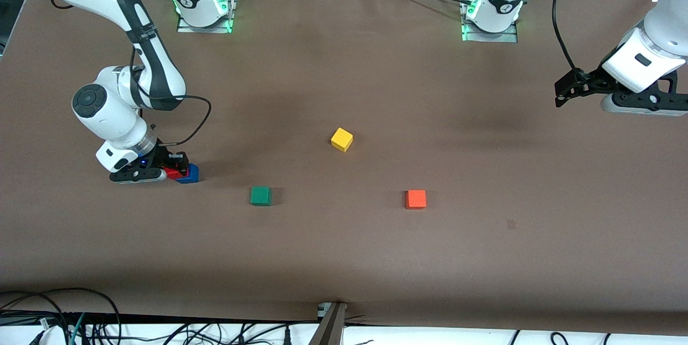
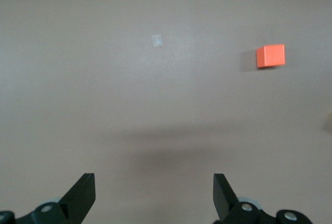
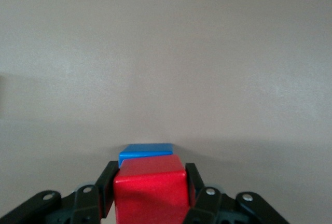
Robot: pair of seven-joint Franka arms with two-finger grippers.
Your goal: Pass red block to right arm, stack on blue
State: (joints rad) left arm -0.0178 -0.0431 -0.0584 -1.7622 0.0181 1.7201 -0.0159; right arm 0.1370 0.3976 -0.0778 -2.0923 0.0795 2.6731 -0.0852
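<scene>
My right gripper (image 1: 174, 169) is low at the right arm's end of the table, shut on the red block (image 1: 171, 172). The red block sits against the blue block (image 1: 189, 174), partly over it. In the right wrist view the red block (image 3: 150, 190) fills the space between the fingers (image 3: 108, 187), and the blue block's (image 3: 145, 152) top shows just past it. My left gripper (image 1: 560, 92) is open and empty, held up over the left arm's end of the table; its fingertips (image 2: 83, 190) stand wide apart in the left wrist view.
A green cube (image 1: 260, 195), a yellow cube (image 1: 342, 139) and an orange cube (image 1: 416, 199) lie spread over the middle of the brown table (image 1: 344, 259). The orange cube also shows in the left wrist view (image 2: 270, 56). Cables run along the front edge.
</scene>
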